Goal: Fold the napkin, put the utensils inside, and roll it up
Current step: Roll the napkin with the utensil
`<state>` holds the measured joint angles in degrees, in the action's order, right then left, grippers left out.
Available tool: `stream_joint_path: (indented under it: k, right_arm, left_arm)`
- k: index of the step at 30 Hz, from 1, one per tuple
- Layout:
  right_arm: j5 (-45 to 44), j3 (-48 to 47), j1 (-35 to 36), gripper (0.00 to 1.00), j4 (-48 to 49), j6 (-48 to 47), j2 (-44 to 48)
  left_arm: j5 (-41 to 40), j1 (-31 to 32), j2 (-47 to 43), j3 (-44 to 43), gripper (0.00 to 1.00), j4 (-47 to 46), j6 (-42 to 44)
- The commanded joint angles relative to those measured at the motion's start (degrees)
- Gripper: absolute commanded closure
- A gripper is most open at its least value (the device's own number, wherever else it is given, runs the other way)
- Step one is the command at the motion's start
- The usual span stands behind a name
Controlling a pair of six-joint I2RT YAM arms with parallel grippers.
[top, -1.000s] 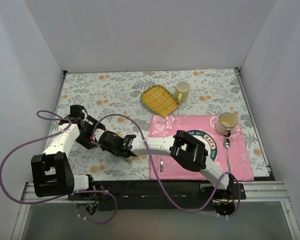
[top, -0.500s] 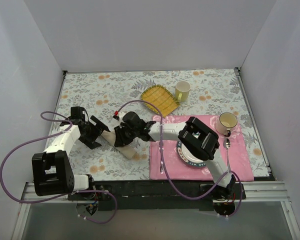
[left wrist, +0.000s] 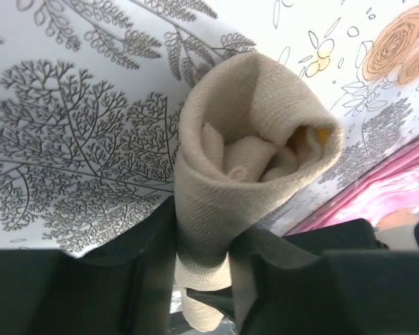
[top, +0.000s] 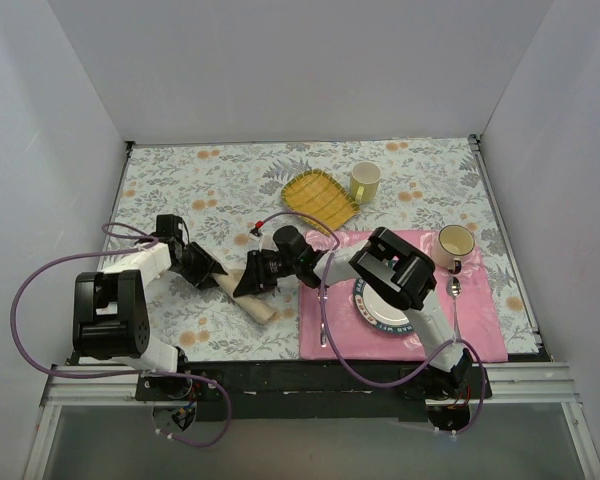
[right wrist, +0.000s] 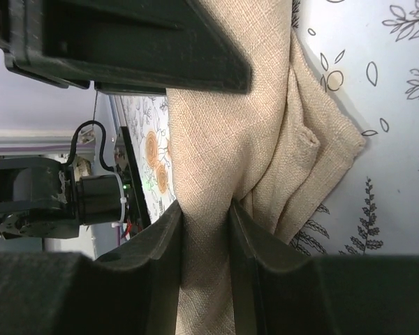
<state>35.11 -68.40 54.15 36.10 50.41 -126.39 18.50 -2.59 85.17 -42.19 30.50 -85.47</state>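
Note:
The beige napkin lies rolled into a short diagonal tube on the floral tablecloth, left of the pink mat. My left gripper is shut on its upper-left end; the left wrist view shows the roll squeezed between the jaws of this gripper, its open end facing away. My right gripper is shut on the roll's middle, and the cloth is pinched in this gripper. One spoon lies on the mat's right side. A slim utensil lies at its left edge.
A pink placemat holds a plate partly under my right arm and a cream mug. A yellow checked cloth and a yellow mug sit behind. Purple cables loop beside both arms.
My left gripper has slid right and closed on the roll's end. The right gripper has kept hold of the napkin, and the roll now shows between the two grippers.

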Motion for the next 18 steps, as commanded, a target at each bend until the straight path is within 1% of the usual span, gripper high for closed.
stream_joint_path:
  k: [1,2,3,4,5,6,7,8,9,10,11,13,14,16,17,18]
  right_arm:
    - [2.25,-1.20,0.52,0.81,-6.71,-4.86,0.96]
    - [-0.02,-2.08,0.60,0.75,-9.70,-7.76,2.19]
    - [-1.61,-3.22,0.95,0.71,-13.91,-10.66,2.98]
    - [-3.28,-4.45,1.22,0.67,-21.52,-17.13,3.60]
    - [-7.47,-7.51,1.57,0.59,-26.03,-20.06,4.82]
    - [-10.04,-9.10,2.70,0.55,-29.82,-22.79,5.36]
    - [-12.15,-10.68,3.32,0.46,-35.77,-28.04,5.88]
    - [-16.52,-12.70,4.03,0.41,-37.92,-30.00,6.85]
    - [-19.00,-13.42,5.69,0.35,-38.90,-31.85,7.38]
    - [-21.20,-13.95,6.49,0.27,-40.13,-33.35,7.91]
    - [-24.71,-15.52,7.28,0.26,-42.05,-35.89,8.17]
    - [-28.68,-18.24,9.39,0.25,-45.48,-37.83,7.48]
    - [-33.83,-19.91,10.35,0.25,-49.07,-39.93,6.17]
    - [-41.14,-24.57,13.51,0.25,-52.17,-42.31,4.58]
    - [-47.96,-26.15,14.66,0.25,-55.49,-43.37,2.40]
    - [-51.08,-29.74,16.67,0.25,-56.91,-45.03,1.16]
  left_arm:
    - [-3.65,0.39,1.05,-1.92,0.76,-1.06,1.71]
    - [-3.74,0.39,1.32,-2.10,0.82,-0.54,1.97]
    - [-3.82,0.39,1.58,-2.28,0.90,-0.36,2.15]
    - [-3.82,0.39,1.84,-2.45,0.92,-0.18,2.59]
    - [-3.74,0.39,1.93,-2.54,0.95,0.17,2.76]
    - [-3.82,0.39,1.93,-2.45,0.98,0.26,2.85]
    - [-3.65,0.39,1.76,-2.45,0.99,0.35,2.94]
    - [-3.47,0.39,1.76,-2.37,1.00,0.44,3.03]
    - [-3.04,0.39,1.58,-2.28,1.00,0.35,3.03]
    - [-2.51,0.39,1.50,-2.28,1.00,0.35,3.03]
    - [-2.51,0.39,1.23,-2.19,1.00,0.17,2.86]
    - [-2.42,0.39,1.06,-2.19,1.00,0.17,2.85]
    - [-2.42,0.39,1.06,-2.28,1.00,0.35,2.85]
    - [-2.33,0.48,1.06,-2.28,1.00,0.44,2.85]
    - [-2.16,0.39,1.06,-2.28,1.00,0.70,2.77]
    - [-2.24,0.39,0.88,-2.36,1.00,0.70,2.85]
